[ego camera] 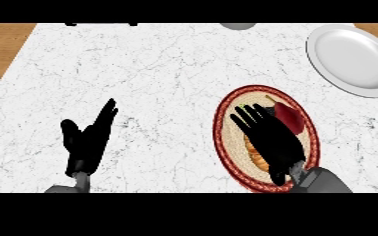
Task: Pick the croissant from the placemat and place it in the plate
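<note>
A round woven placemat (pixel 230 130) with a dark red rim lies at the lower right of the white counter. On it the golden croissant (pixel 255 152) shows only as a sliver along the left side of my right hand (pixel 272 137), which hovers over it with fingers straight and spread, open. A dark red pepper-like item (pixel 289 116) lies on the mat just right of those fingers. The white plate (pixel 347 57) sits at the far right, beyond the mat. My left hand (pixel 87 140) rests open at lower left, fingers up.
A grey round object (pixel 238 25) peeks in at the counter's far edge, and a dark item (pixel 101 24) sits at the far left edge. Wooden floor shows past the counter's left and right corners.
</note>
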You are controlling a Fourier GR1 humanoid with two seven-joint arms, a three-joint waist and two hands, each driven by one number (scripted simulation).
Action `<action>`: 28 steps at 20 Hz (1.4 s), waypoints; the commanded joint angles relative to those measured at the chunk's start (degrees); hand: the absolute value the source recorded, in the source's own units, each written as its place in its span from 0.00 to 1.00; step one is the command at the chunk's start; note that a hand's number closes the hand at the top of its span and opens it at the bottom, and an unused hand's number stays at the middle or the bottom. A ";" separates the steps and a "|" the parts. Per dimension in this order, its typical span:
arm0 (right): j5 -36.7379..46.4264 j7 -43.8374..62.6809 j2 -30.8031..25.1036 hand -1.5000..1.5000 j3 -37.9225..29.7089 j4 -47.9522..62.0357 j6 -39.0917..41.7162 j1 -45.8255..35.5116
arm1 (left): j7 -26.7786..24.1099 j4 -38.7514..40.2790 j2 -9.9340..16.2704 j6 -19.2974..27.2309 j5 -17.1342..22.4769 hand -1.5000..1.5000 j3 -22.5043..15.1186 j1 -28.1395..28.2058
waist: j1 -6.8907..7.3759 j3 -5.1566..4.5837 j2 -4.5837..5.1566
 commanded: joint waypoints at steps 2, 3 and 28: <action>4.31 -2.02 1.23 1.00 2.81 6.44 2.25 -3.26 | 2.21 -1.19 -0.56 -1.04 -0.06 0.50 -0.96 1.68 | 0.29 -0.33 0.34; 4.51 -4.11 -1.60 1.00 2.90 1.99 2.97 -1.99 | 1.39 2.27 -1.31 -0.14 -0.71 0.50 0.07 -0.57 | -0.16 -0.35 0.32; -2.00 10.51 22.77 1.00 -23.73 -4.09 -30.56 -1.21 | -0.48 2.23 -1.14 -2.99 -0.98 0.50 2.29 2.68 | -0.42 -0.34 0.37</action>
